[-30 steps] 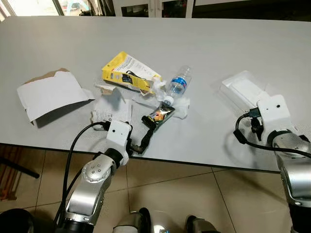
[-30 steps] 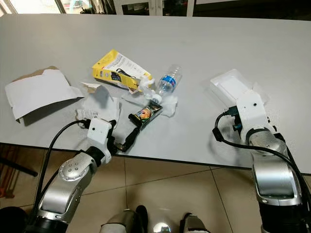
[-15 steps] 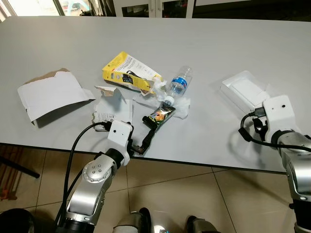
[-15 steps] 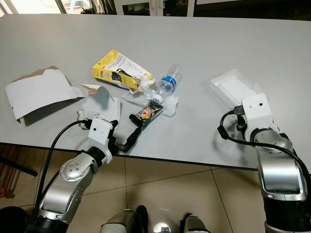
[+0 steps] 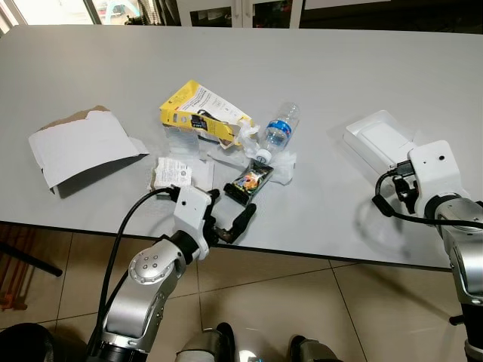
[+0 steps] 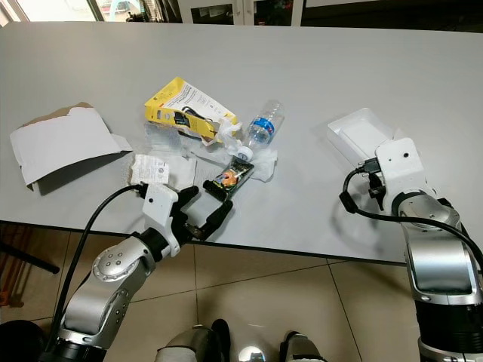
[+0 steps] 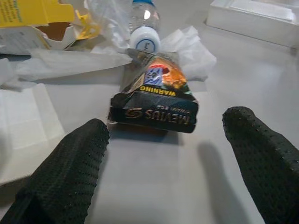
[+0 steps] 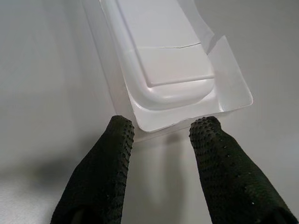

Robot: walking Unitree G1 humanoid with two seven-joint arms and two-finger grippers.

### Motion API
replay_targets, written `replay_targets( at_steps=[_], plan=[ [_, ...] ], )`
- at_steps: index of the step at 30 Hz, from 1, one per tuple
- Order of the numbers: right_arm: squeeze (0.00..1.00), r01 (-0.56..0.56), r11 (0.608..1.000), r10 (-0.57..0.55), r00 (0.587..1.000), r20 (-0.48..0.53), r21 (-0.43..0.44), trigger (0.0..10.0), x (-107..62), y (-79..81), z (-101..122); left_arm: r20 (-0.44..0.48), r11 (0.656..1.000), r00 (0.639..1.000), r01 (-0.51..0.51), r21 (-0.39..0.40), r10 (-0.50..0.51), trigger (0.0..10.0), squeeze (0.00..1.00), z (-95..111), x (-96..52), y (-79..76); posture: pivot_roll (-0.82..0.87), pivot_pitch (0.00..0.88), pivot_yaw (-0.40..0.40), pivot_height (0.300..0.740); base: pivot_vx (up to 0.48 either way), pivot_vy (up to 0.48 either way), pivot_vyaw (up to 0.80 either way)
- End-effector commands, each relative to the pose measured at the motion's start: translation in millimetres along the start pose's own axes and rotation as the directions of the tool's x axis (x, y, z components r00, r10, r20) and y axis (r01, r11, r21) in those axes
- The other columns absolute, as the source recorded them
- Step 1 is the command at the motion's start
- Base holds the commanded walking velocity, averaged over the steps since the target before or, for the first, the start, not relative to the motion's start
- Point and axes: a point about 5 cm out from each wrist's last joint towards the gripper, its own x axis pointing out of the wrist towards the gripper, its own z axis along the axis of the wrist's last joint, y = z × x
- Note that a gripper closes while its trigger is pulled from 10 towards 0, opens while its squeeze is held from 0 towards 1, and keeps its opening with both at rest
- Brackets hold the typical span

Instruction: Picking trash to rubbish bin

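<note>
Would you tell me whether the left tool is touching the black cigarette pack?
Apart. In the left wrist view, bare table separates both fingers of the left tool from the cigarette pack.

Head stereo looks down on table (image 5: 339,68); wrist cameras close.

A wide grey table (image 5: 355,68) with a dark front edge stands on a floor (image 5: 287,302) of beige tiles; dark window frames (image 5: 226,11) run behind its far side
</note>
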Motion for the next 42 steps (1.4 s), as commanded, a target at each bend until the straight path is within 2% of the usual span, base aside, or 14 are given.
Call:
replay_targets(
  at_steps=[1, 8, 15, 21, 22, 23, 24, 25, 26, 42],
  plan=[
    [0.0, -0.039, 0.999, 0.039, 0.999, 0.001, -0.016, 10.0, 0.5, 4.7, -1, -0.009, 1.0, 1.0, 0.023, -0.003, -0.023, 10.0, 0.0, -1, -3.7, -2.1, -0.03, 0.204, 0.085, 0.74, 0.0, 0.0, 0.0],
    [0.0, -0.073, 0.997, 0.073, 0.997, -0.034, -0.005, 10.0, 4.3, 9.5, -12, -0.017, 0.999, 0.999, 0.036, -0.006, -0.036, 10.0, 0.0, -2, -5.5, -4.3, -0.03, 0.203, 0.085, 0.74, 0.0, 0.0, 0.0],
    [0.0, -0.158, 0.987, 0.159, 0.984, -0.076, 0.019, 10.0, 8.7, 17.6, -25, 0.0, 0.998, 0.998, 0.06, -0.012, -0.06, 10.0, 0.0, 2, -4.7, -8.1, -0.03, 0.208, 0.083, 0.74, 0.0, 0.0, 0.0],
    [0.0, -0.22, 0.973, 0.226, 0.967, -0.114, 0.069, 10.0, 12.5, 23.6, -38, 0.0, 0.997, 0.997, 0.077, -0.009, -0.077, 10.0, 0.0, 4, -4.9, -9.5, -0.03, 0.21, 0.084, 0.74, 0.0, 0.0, 0.0],
    [0.0, -0.232, 0.97, 0.239, 0.963, -0.121, 0.071, 8.2, 12.9, 25.1, -41, -0.001, 0.997, 0.997, 0.079, -0.007, -0.079, 10.0, 0.0, 4, -5.1, -9.7, -0.03, 0.21, 0.085, 0.74, 0.0, 0.0, 0.0],
    [0.0, -0.24, 0.967, 0.249, 0.96, -0.125, 0.085, 5.7, 13.1, 26.5, -43, -0.001, 0.997, 0.997, 0.081, -0.006, -0.081, 10.0, 0.0, 4, -5.1, -9.7, -0.03, 0.21, 0.085, 0.74, 0.0, 0.0, 0.0],
    [0.0, -0.24, 0.967, 0.249, 0.96, -0.125, 0.085, 5.7, 13.1, 26.5, -43, -0.001, 0.997, 0.997, 0.081, -0.006, -0.081, 10.0, 0.0, 4, -5.1, -9.7, -0.03, 0.21, 0.085, 0.74, 0.0, 0.0, 0.0],
    [0.0, -0.244, 0.965, 0.255, 0.959, -0.126, 0.095, 4.0, 13.1, 27.5, -45, -0.001, 0.997, 0.997, 0.081, -0.006, -0.081, 10.0, 0.0, 4, -5.2, -9.8, -0.03, 0.21, 0.085, 0.74, 0.0, 0.0, 0.0],
    [0.0, -0.249, 0.963, 0.261, 0.957, -0.126, 0.1, 0.0, 12.5, 28.7, -45, -0.001, 0.997, 0.997, 0.081, -0.005, -0.081, 10.0, 0.0, 4, -5.3, -9.7, -0.03, 0.21, 0.085, 0.74, 0.0, 0.0, 0.0],
    [0.0, -0.251, 0.961, 0.264, 0.956, -0.128, 0.113, 0.0, 13.0, 31.7, -52, -0.012, 0.997, 0.997, 0.076, 0.003, -0.076, 10.0, 0.0, 2, -5.8, -8.8, -0.02, 0.209, 0.089, 0.74, 0.0, 0.0, 0.0]
  ],
)
